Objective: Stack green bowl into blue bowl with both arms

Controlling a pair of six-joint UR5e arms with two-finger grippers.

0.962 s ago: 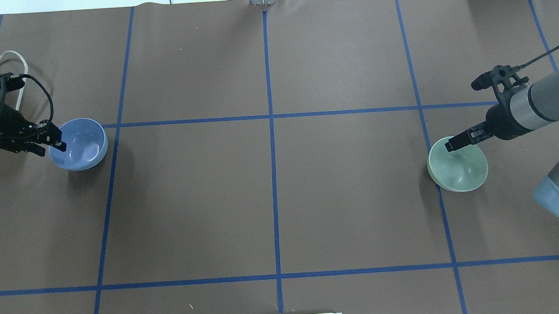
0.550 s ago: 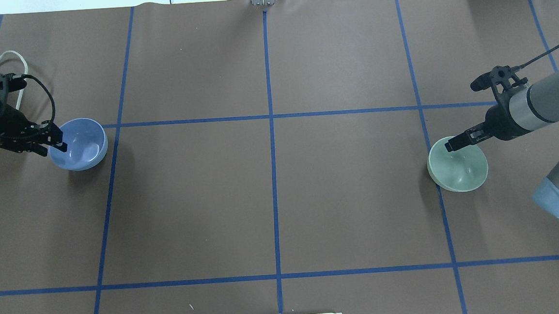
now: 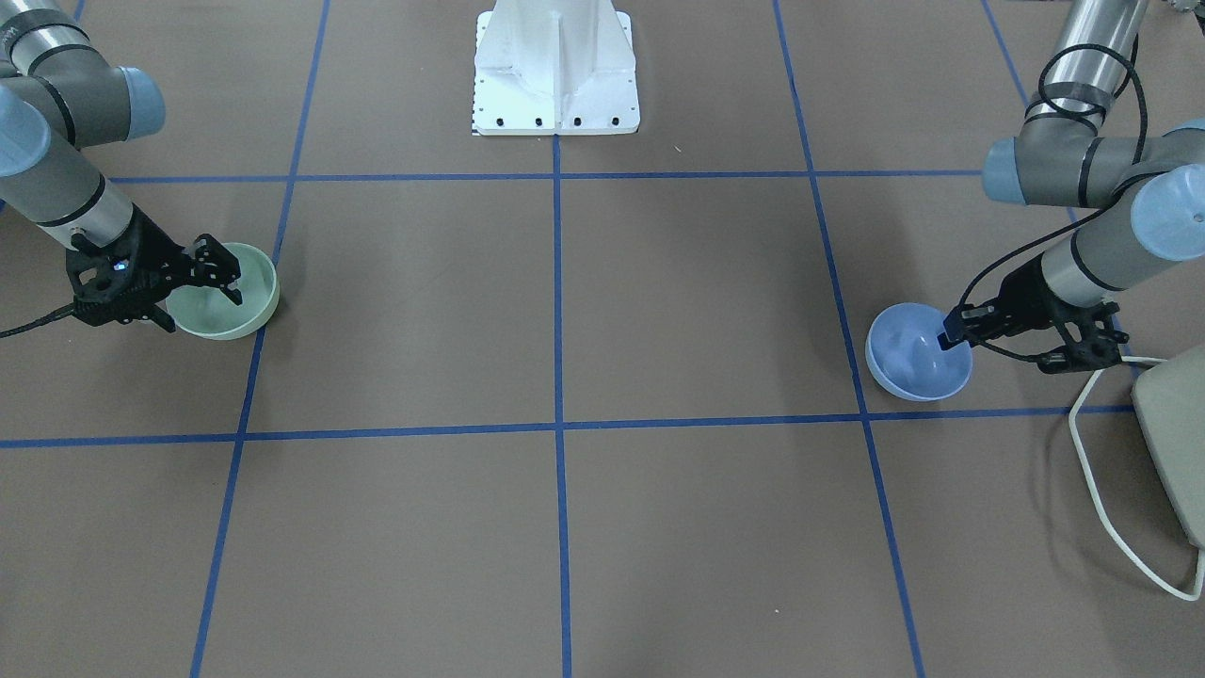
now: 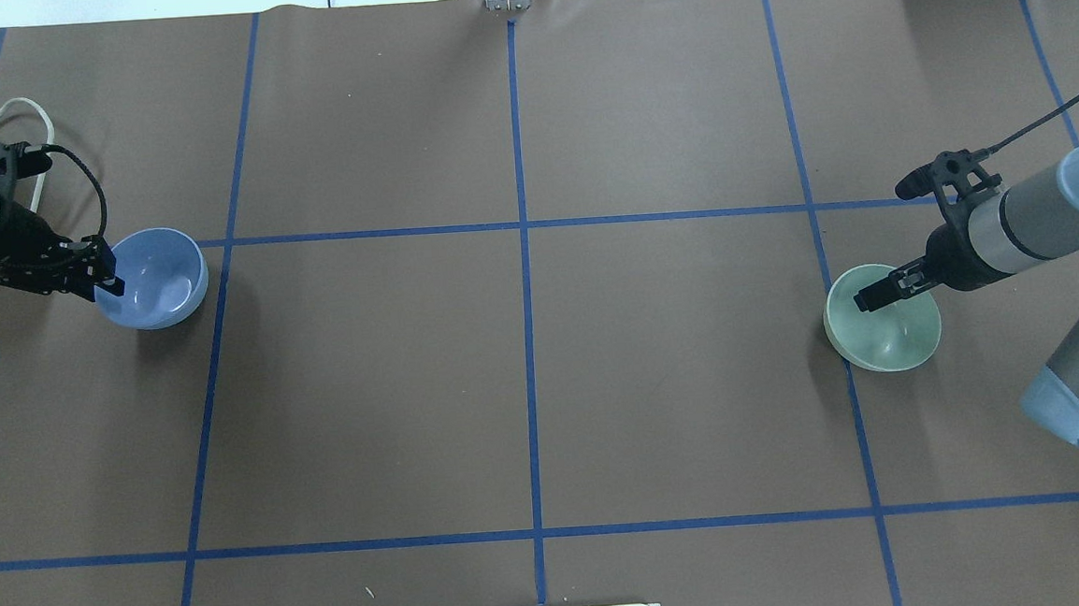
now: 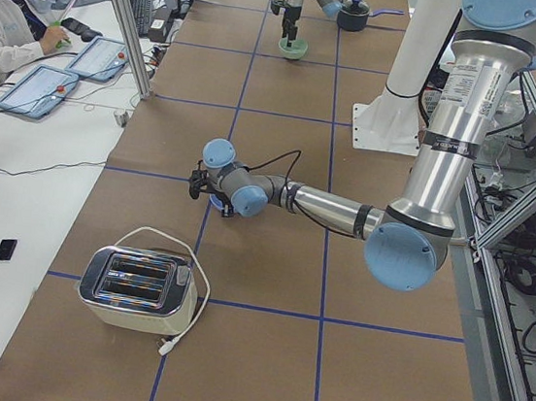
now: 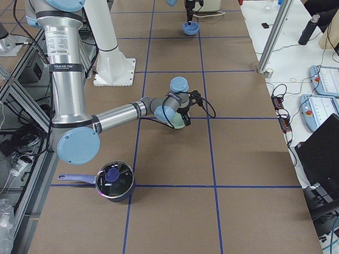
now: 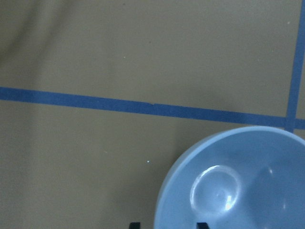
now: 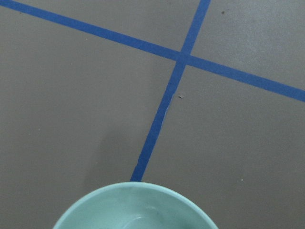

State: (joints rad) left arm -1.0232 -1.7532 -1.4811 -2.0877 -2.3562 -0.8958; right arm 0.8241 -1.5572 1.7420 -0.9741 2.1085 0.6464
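Observation:
The blue bowl (image 4: 162,281) stands on the table at the far left of the overhead view; it also shows in the front view (image 3: 906,363) and in the left wrist view (image 7: 248,191). My left gripper (image 4: 105,278) is closing, one finger inside the rim and one outside. The green bowl (image 4: 896,335) stands at the far right, and shows in the front view (image 3: 252,303) and in the right wrist view (image 8: 136,210). My right gripper (image 4: 873,297) is open at its far rim, one finger reaching inside. The bowls are far apart.
A silver toaster (image 5: 135,290) with a white cord (image 3: 1101,499) sits just outside my left arm. A dark lidded pot (image 6: 112,181) sits near my right arm's base. The white pedestal (image 3: 555,71) stands between the arms. An operator (image 5: 7,12) sits beside the table.
My right gripper has moved a little toward the robot, further over the green bowl. My left gripper has partly closed at the blue bowl's rim. Both bowls stay in place.

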